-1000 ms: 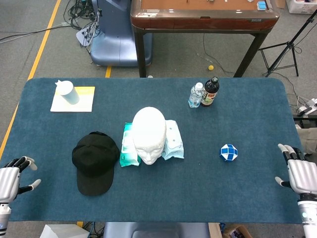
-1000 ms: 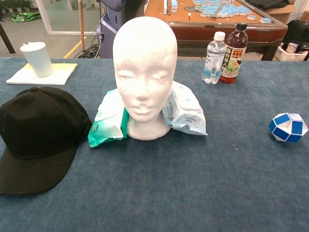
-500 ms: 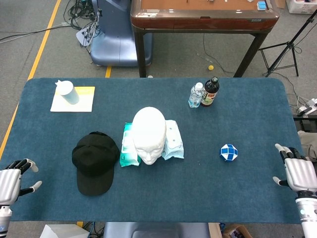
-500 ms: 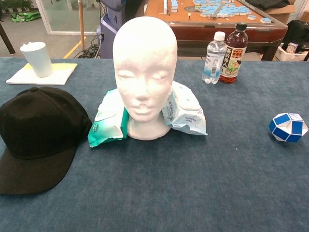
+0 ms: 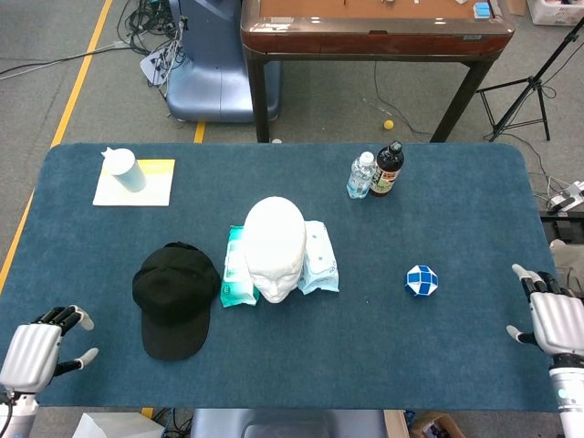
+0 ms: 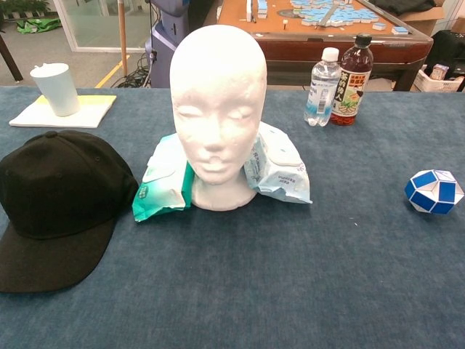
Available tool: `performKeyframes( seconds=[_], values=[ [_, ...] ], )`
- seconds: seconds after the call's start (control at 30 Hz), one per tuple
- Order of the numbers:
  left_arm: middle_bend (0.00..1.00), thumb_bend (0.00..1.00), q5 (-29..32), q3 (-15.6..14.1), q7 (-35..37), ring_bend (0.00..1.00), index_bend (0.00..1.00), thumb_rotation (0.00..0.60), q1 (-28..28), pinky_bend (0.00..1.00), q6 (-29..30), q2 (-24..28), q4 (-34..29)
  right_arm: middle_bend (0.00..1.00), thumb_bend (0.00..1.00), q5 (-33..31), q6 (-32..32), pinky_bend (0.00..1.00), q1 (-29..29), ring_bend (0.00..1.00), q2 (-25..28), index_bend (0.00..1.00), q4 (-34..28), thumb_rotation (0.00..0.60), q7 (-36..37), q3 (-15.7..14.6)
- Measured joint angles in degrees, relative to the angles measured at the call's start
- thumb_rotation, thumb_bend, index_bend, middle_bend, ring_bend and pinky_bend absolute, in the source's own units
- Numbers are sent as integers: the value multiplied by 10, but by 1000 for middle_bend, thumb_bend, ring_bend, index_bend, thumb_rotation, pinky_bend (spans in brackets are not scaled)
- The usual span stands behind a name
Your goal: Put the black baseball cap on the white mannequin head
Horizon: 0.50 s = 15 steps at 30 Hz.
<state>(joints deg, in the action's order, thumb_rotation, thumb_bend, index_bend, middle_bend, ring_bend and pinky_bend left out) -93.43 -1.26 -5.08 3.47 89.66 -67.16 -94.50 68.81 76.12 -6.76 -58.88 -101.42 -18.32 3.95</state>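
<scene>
The black baseball cap [image 5: 173,297] [image 6: 52,202] lies flat on the blue table, brim toward me, just left of the white mannequin head [image 5: 275,248] [image 6: 216,113]. The head stands upright at the table's middle, facing me. My left hand [image 5: 41,348] hovers at the front left corner, well left of the cap, fingers apart and holding nothing. My right hand [image 5: 553,318] is at the table's right edge, far from both, fingers spread and empty. Neither hand shows in the chest view.
Two wet-wipe packs, green [image 5: 237,266] and pale blue [image 5: 319,257], flank the mannequin's base. A blue-white twist puzzle [image 5: 422,280] sits to the right. Two bottles [image 5: 377,170] stand at the back, a white cup [image 5: 124,169] on a yellow-white pad at back left.
My left hand has moved right and toward the table's front edge. The right hand stayed at the right edge. Cap and mannequin head have not moved.
</scene>
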Motion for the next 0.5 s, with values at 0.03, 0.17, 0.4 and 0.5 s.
performKeyframes(
  seconds=[0.03, 0.17, 0.4, 0.5],
  values=[
    [464, 38, -7, -5, -6, 359, 517, 600, -2, 504, 1, 0, -9, 213, 0, 2, 1, 311, 1, 127, 0, 69, -1, 600, 2, 0],
    [522, 31, -18, -20, -21, 366, 554, 600, -6, 467, -5, -10, -25, 213, 0, 3, -1, 311, 1, 127, 3, 69, -1, 600, 5, -1],
    [657, 20, -27, -30, -38, 438, 643, 600, -3, 424, -28, -49, -29, 213, 0, 7, 2, 311, 3, 127, 8, 69, -3, 600, 14, -2],
    [675, 12, -28, -32, -48, 450, 655, 600, 0, 423, -40, -70, -25, 213, 0, 10, 5, 311, 5, 127, 11, 69, -5, 600, 20, -2]
  ],
)
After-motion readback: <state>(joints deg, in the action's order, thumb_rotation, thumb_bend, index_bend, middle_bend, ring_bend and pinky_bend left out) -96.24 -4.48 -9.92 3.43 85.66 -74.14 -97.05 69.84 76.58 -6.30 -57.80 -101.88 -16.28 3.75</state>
